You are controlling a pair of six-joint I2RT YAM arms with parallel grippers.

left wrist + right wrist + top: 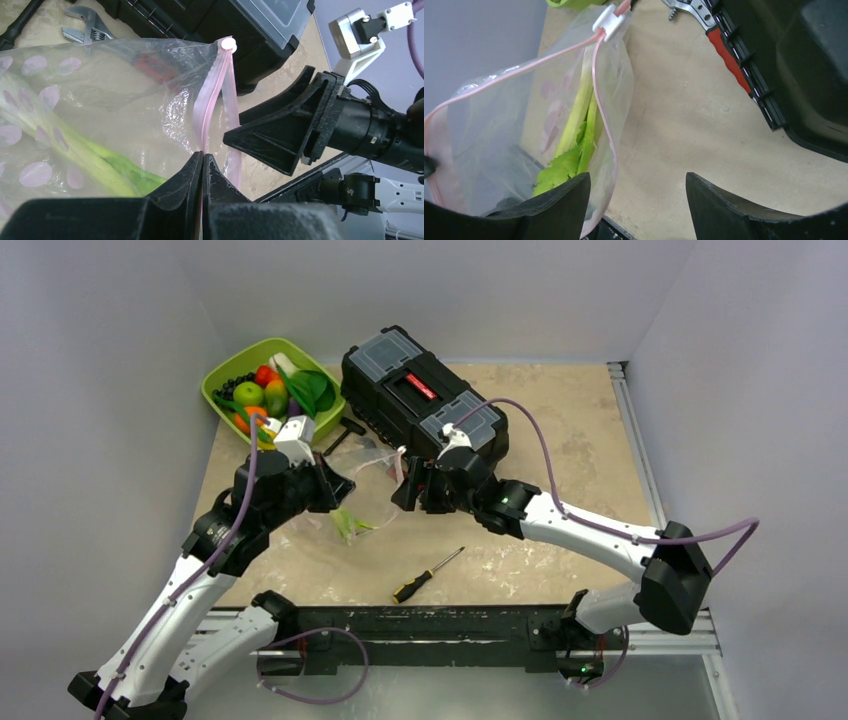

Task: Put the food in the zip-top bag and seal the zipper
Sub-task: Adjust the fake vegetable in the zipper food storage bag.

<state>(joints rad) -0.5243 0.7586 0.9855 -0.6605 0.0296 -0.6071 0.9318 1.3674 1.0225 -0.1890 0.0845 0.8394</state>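
Note:
The clear zip-top bag (pixel 365 490) hangs between my two grippers in front of the toolbox. A green-white leek stalk (pixel 576 132) lies inside it, also seen in the left wrist view (pixel 107 167). My left gripper (pixel 202 156) is shut on the pink zipper strip (pixel 212 100) at the bag's mouth. The white slider (pixel 610 21) sits at the strip's far end. The mouth gapes open in the right wrist view. My right gripper (pixel 638 182) is open and empty, its left finger against the bag's near side. More food (pixel 262 392) lies in the lime-green tray.
A black toolbox (pixel 425 400) stands behind the bag, with a wrench (pixel 87 30) beside it. The lime-green tray (pixel 228 368) is at the back left. A screwdriver (pixel 428 575) lies on the table near the front rail.

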